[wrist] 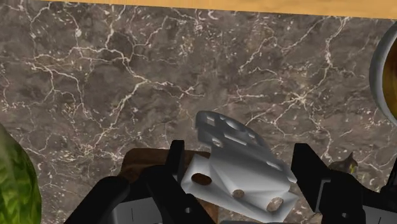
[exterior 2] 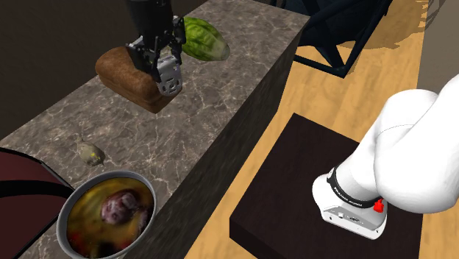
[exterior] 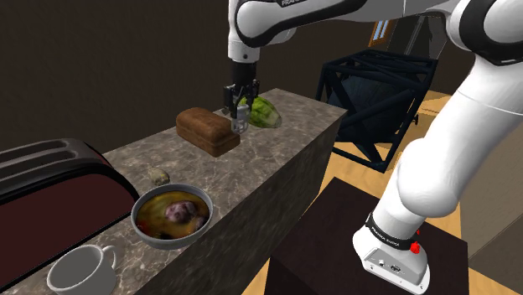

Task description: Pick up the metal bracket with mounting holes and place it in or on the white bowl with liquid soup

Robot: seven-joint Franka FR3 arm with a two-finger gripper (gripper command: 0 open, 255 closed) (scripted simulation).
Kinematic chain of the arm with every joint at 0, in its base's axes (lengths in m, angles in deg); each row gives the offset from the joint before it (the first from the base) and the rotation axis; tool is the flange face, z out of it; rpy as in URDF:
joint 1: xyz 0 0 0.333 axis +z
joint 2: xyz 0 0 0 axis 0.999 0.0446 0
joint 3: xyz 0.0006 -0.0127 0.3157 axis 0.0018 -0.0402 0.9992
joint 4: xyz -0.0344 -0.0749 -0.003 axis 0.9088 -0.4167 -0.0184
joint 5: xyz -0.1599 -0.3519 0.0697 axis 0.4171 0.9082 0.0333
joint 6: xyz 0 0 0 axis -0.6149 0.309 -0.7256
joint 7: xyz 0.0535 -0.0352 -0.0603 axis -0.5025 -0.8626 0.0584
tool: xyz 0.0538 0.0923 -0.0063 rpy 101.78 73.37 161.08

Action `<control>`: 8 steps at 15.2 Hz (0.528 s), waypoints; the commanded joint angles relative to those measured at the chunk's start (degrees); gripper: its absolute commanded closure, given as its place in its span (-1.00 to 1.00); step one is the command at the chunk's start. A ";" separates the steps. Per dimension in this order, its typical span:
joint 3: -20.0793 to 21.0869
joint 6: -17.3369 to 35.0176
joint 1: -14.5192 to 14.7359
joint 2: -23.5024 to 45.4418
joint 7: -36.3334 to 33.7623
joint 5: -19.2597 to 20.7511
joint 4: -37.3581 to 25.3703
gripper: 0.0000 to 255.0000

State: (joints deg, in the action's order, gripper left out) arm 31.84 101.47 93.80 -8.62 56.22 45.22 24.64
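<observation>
Reading the shoulder view from its near edge outward, I log a white mug (exterior: pixel 80 270) at the near end of the marble counter (exterior: pixel 251 172), with a dark red toaster (exterior: pixel 50 180) beside it. Next comes the soup bowl (exterior: pixel 172 243). It is grey-walled and holds brownish liquid with a purplish lump in it. Just past the bowl lies a small mottled lump (exterior: pixel 158 176) that I cannot identify.

Farther along sits a brown loaf (exterior: pixel 205 132). At its far end the gripper (exterior: pixel 240 107) hangs above the marble. The jaws are closed on the metal bracket (exterior: pixel 239 122). The wrist view shows one black finger on each flank of the grey plate, with its mounting holes visible. The bracket is clear of the counter, in the air next to the loaf. A green leafy vegetable lies just beyond the gripper, and a black frame (exterior: pixel 377 100) stands on the floor past the counter.

My judgement is that the grasp is complete and the transfer has not begun. The bowl is well apart from the gripper. The next move calls for carrying the bracket back along the counter, high enough to pass the loaf. I would then centre over the bowl, lower close to the soup and open the jaws there to limit splashing.
</observation>
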 commanded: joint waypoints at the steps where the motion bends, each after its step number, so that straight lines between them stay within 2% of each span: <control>1: 1.54 -0.41 1.25 -0.19 -2.85 -0.15 -0.32 1.00; 8: 6.93 -1.49 5.56 2.42 -12.65 -0.02 -4.32 1.00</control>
State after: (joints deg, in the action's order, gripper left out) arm 37.97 100.09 98.71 -6.81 45.14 45.11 21.06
